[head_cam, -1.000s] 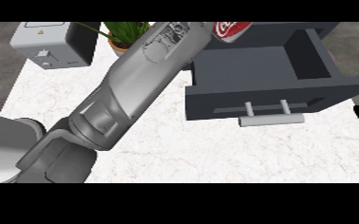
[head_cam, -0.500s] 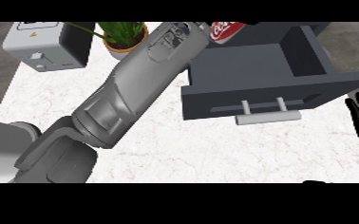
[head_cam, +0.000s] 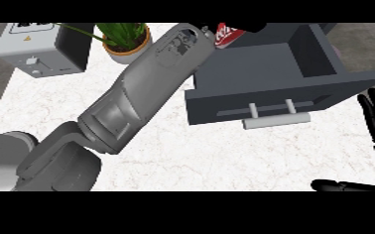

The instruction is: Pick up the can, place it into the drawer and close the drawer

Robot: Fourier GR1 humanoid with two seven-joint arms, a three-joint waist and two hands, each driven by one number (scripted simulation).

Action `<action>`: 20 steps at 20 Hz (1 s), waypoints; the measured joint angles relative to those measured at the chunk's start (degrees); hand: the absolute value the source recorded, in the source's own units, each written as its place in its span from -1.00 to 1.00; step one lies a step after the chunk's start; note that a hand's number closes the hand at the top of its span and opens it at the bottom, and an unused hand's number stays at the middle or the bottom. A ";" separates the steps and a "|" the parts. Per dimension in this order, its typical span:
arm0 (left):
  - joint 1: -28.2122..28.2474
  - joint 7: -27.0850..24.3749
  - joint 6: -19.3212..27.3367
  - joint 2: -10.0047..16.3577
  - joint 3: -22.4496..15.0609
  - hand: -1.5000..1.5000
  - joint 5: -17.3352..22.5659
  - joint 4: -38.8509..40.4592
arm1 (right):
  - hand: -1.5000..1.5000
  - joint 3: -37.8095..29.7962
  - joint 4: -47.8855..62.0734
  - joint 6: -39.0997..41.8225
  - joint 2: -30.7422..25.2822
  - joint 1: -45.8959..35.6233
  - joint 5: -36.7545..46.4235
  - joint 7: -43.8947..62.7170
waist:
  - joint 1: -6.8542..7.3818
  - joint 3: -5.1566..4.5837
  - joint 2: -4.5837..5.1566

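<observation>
Pickup done, the red cylindrical can [head_cam: 227, 33] is being clasped, unreleased, by the left hand [head_cam: 248, 27] above the rear edge of the open grey drawer [head_cam: 256, 74].

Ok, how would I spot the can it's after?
Find the open dark grey drawer on the white marble counter. At its far left corner, where the grey forearm ends, is the red can with white lettering, the only red thing.
</observation>
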 measured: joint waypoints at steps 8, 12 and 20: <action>1.12 -1.12 3.23 0.01 -3.73 -1.00 1.63 1.43 | -1.00 0.16 0.15 0.45 -0.80 -0.80 0.18 0.08 | -0.95 0.00 0.24; 2.73 -2.48 5.05 0.01 -4.71 -1.00 2.76 1.61 | -1.00 -0.03 0.52 0.54 -1.08 -1.22 0.07 0.01 | -1.10 0.00 0.33; 3.63 -3.99 7.83 0.01 -5.89 -1.00 5.20 1.35 | -1.00 0.35 -1.52 0.76 -1.35 -0.75 0.70 -0.35 | -1.36 -0.02 0.26</action>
